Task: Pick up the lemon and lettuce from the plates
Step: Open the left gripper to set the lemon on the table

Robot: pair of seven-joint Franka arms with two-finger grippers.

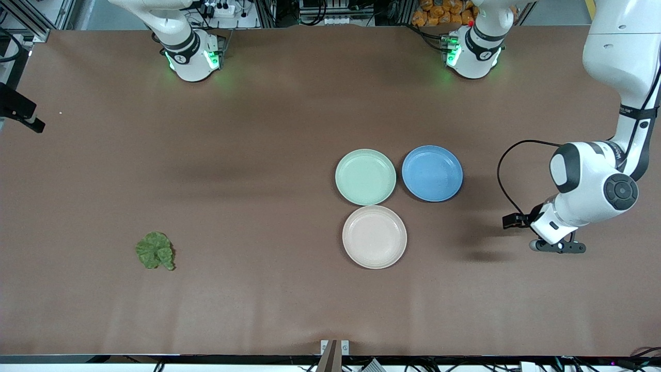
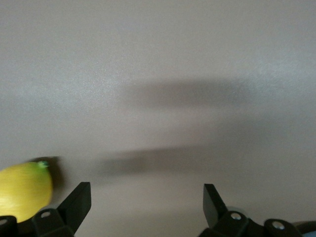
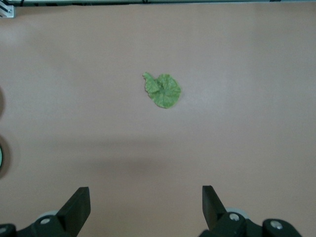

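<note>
Lemon and lettuce both off the plates: handling notes

Landmark for all positions: mint plate [image 1: 365, 176].

Plates. Mint plate, cream plate [image 1: 374, 236] and blue plate [image 1: 432, 173] sit clustered on the bench [image 1: 258, 129], all three bare. Cream plate lies just beside the mint plate, nearer the front camera. Blue plate lies just beside it toward the left arm's end.

Lettuce [image 1: 155, 250]. Lies flat on the bare bench, well apart from the mint plate toward the right arm's end and nearer the front camera. Right wrist view shows it alone on the surface [image 3: 162, 90], crinkled, with one small lobe sticking out. Judgement: very light, soft, floppy; it will fold under the fingers rather than resist. Best hold is a top-down pinch across the raised crinkled middle, since the thin edges lie flush with the bench.

Lemon [image 2: 22, 192]. Seen only in the left wrist view, on the bench just beside the left tool [image 2: 147, 197], outside its fingers. Hidden by the arm in the front view. Judgement: firm, smooth, rounded, prone to roll or squirt out; grip across the short axis at the widest part.

Left tool. Released, fingers spread, nothing between them, low over the bench well apart from the mint plate toward the left arm's end.

Right tool [image 3: 146, 200]. Released and empty, high over the bench, looking down at the lettuce.
</note>
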